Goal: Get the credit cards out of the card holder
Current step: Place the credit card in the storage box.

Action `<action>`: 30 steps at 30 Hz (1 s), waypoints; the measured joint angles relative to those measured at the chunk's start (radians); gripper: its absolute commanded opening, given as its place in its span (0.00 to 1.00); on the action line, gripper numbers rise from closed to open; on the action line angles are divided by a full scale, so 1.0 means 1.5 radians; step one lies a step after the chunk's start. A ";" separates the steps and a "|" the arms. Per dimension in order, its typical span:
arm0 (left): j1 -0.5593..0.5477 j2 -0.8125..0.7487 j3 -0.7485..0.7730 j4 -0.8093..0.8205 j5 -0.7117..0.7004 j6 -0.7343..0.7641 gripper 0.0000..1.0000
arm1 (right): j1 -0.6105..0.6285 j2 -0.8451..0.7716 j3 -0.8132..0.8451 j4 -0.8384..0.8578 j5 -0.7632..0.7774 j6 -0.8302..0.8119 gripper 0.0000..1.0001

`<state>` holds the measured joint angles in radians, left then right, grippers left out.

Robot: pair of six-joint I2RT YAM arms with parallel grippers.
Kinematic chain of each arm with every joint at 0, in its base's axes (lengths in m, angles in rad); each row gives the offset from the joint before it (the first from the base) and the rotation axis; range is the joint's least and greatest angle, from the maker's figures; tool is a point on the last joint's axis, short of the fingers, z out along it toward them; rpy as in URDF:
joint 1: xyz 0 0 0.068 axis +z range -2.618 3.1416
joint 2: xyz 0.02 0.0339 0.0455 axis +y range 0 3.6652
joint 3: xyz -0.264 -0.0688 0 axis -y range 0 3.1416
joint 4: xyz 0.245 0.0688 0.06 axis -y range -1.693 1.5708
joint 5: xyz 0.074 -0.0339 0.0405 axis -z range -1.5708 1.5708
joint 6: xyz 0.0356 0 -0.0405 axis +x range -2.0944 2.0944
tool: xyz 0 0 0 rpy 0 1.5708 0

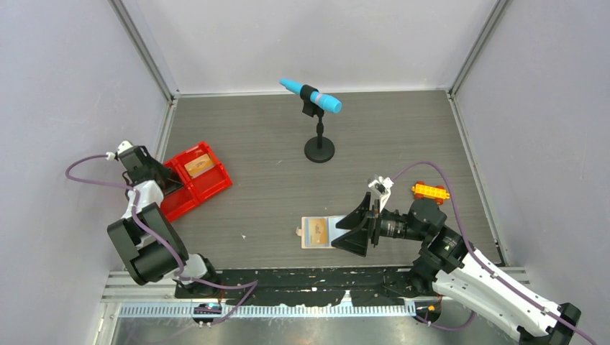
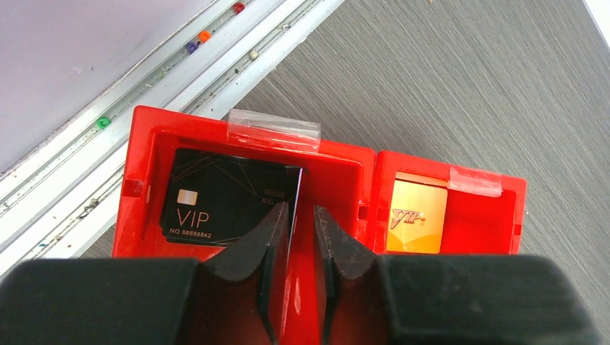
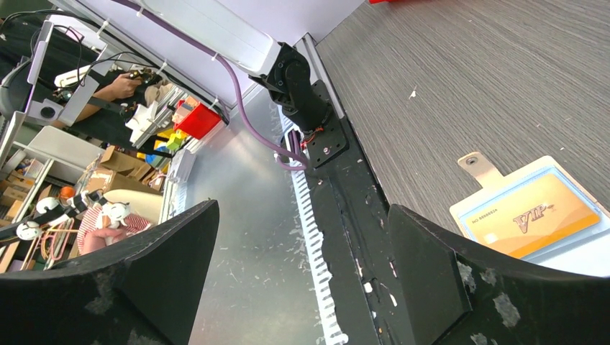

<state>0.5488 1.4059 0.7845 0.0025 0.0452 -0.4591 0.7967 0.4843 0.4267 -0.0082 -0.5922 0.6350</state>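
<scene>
While hovering over the red tray [image 2: 144, 122], holds the left pincer [image 2: 302, 210] parted by a narrow gap, gripping nothing; black credit card [image 2: 216, 201] in the frame-left compartment, orange card [image 2: 417, 215] in the right. At lower centre of the top view, spreads the right pincer [image 3: 298, 215] wide, empty, beside the card holder [image 1: 311, 232], third card [image 3: 532, 219] inside.
</scene>
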 measured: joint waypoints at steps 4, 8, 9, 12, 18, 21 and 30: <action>-0.001 -0.001 0.001 -0.005 -0.007 0.000 0.25 | 0.000 -0.001 0.000 0.000 0.000 0.000 0.95; -0.001 -0.012 0.006 -0.023 -0.025 0.000 0.31 | 0.000 -0.008 0.000 0.000 0.002 0.000 0.95; -0.001 -0.014 0.011 -0.028 -0.028 -0.001 0.33 | 0.000 -0.009 0.000 0.000 0.002 0.000 0.95; -0.001 -0.023 0.024 -0.035 -0.035 -0.002 0.34 | 0.000 -0.010 0.000 -0.001 0.003 0.000 0.95; -0.004 -0.038 0.052 -0.063 -0.048 -0.007 0.35 | 0.000 -0.010 0.001 -0.007 0.011 0.000 0.96; -0.008 -0.048 0.072 -0.094 -0.049 -0.022 0.35 | 0.000 -0.003 0.006 -0.027 0.034 0.002 0.96; -0.031 -0.099 0.141 -0.205 0.072 -0.084 0.37 | 0.000 0.003 0.018 -0.140 0.192 0.020 0.95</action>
<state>0.5018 1.2579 0.9955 -0.3054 0.1535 -0.5846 0.7967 0.4885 0.4534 -0.2188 -0.3046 0.6647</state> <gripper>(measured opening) 0.357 0.956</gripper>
